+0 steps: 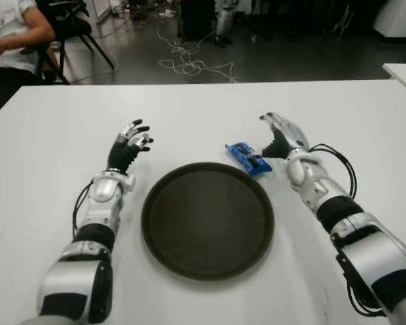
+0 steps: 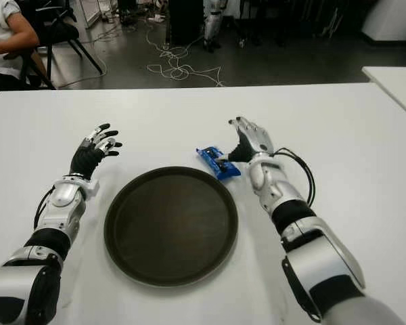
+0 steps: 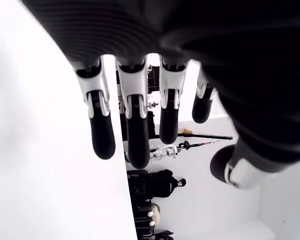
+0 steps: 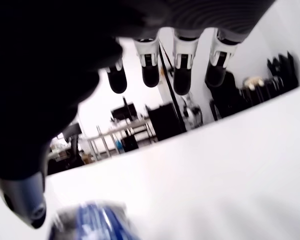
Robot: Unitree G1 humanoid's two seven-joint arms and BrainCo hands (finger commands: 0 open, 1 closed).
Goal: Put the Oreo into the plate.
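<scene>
The Oreo (image 1: 247, 158) is a small blue pack lying flat on the white table (image 1: 54, 135), just beyond the far right rim of the round dark plate (image 1: 206, 220). The plate holds nothing. My right hand (image 1: 271, 139) hovers right beside the pack, on its right side, fingers extended and thumb down close to its near end; whether the thumb touches it is unclear. In the right wrist view the blue pack (image 4: 95, 222) shows below the thumb, with the fingers (image 4: 182, 75) straight and nothing in them. My left hand (image 1: 132, 143) shows left of the plate, fingers spread, holding nothing.
A seated person (image 1: 10, 34) and a black chair (image 1: 71, 24) are beyond the table's far left corner. Loose cables (image 1: 189, 62) lie on the floor behind. The corner of another white table (image 1: 402, 71) shows at the far right.
</scene>
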